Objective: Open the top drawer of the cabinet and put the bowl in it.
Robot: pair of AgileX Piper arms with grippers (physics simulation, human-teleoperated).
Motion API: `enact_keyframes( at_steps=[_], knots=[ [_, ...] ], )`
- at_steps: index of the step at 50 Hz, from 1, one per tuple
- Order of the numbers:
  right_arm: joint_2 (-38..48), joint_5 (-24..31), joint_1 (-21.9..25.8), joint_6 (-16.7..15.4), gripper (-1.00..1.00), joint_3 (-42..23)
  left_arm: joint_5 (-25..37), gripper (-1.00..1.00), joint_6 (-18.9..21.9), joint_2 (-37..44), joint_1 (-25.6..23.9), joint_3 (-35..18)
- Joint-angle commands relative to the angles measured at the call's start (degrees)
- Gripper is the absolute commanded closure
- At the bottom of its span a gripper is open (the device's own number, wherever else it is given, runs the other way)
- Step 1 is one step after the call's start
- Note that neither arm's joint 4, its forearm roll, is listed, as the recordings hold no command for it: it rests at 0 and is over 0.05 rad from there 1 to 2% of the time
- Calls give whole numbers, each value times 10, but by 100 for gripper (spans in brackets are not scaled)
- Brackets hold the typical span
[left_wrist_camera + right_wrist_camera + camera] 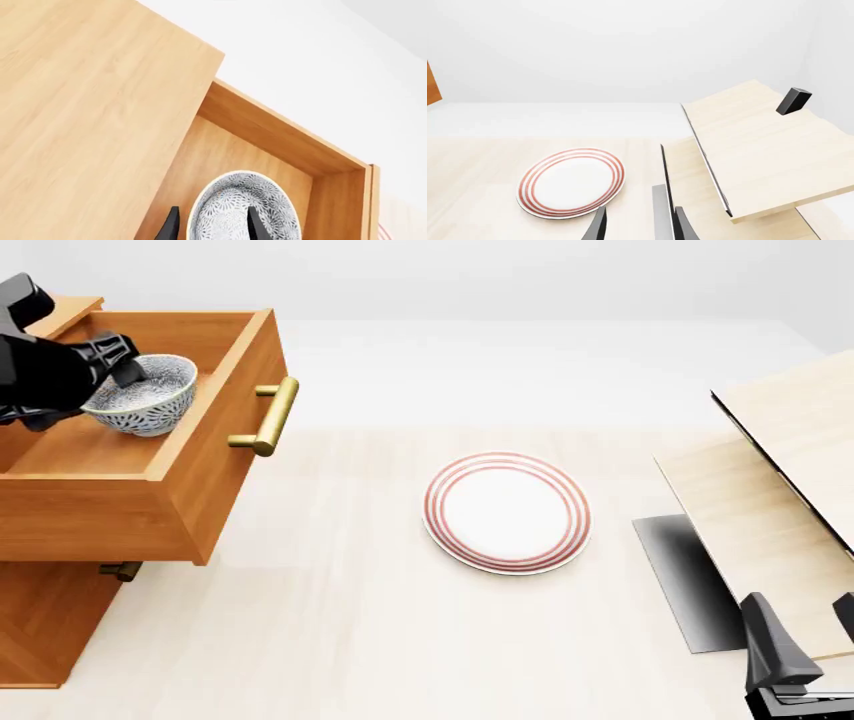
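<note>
Nearest the camera, the right gripper (pixel 805 640) sits low at the table's near right edge, jaws parted and empty, parked beside the pale light-wood unit (pixel 787 470), clear of the work. At mid-table lies the white plate with red rings (pixel 507 512), untouched and no part of the task. Farther off on the left, the top drawer (pixel 147 455) of the cabinet (pixel 47 625) stands pulled well out, presumably to receive the bowl. The speckled bowl (pixel 144 395) is inside that drawer; whether it rests on the drawer floor cannot be told. The left gripper (pixel 210 226) straddles the bowl's rim, one finger inside and one outside, jaws open, not clamped on it.
</note>
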Motion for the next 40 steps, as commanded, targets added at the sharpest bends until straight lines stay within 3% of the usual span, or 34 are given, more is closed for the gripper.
enact_keyframes(
  at_steps=[1,40],
  knots=[
    [-1,0,0,0,-100,0,19,-100,11,-11,3,-10],
    [-1,0,0,0,-100,0,81,-100,37,-85,7,-2]
  ],
)
